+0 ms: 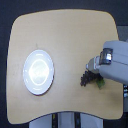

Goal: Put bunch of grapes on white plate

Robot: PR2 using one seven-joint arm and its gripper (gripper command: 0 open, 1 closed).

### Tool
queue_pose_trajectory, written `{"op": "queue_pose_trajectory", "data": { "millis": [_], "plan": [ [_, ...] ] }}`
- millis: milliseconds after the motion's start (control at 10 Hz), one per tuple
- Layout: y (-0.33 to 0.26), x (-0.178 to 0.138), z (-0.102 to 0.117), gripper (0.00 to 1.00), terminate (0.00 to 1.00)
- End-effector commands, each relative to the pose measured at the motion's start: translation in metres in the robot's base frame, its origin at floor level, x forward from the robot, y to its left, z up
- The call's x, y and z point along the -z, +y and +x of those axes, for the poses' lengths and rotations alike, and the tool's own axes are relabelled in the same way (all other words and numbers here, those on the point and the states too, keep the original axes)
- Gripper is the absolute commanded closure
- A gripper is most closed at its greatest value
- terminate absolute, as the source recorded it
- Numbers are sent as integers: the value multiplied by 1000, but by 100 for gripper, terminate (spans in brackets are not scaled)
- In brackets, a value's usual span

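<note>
gripper (90,70) at bunch of grapes (88,78), exterior view's right of table (65,30); jaw state: cannot tell, too blurred. white plate (38,71) well apart, at left. risk: weak pinch on leaf/stem, bunch drops or rolls en route, misses plate.

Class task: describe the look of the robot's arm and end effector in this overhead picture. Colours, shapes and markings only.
The arm is a bulky, boxy shape in pale grey-white, entering from the exterior view's right. A dark rectangular panel sits on its upper face near the wrist. It narrows to a smaller grey end effector; the picture is too blurred to show its fingers, any cables or printed markings.
</note>
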Motion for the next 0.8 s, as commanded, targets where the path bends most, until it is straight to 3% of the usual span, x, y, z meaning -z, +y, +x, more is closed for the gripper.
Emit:
{"op": "queue_pose_trajectory", "data": {
  "millis": [0,700],
  "plan": [
    [3,34,-4,0,0],
    [-14,52,9,0,0]
  ]
}}
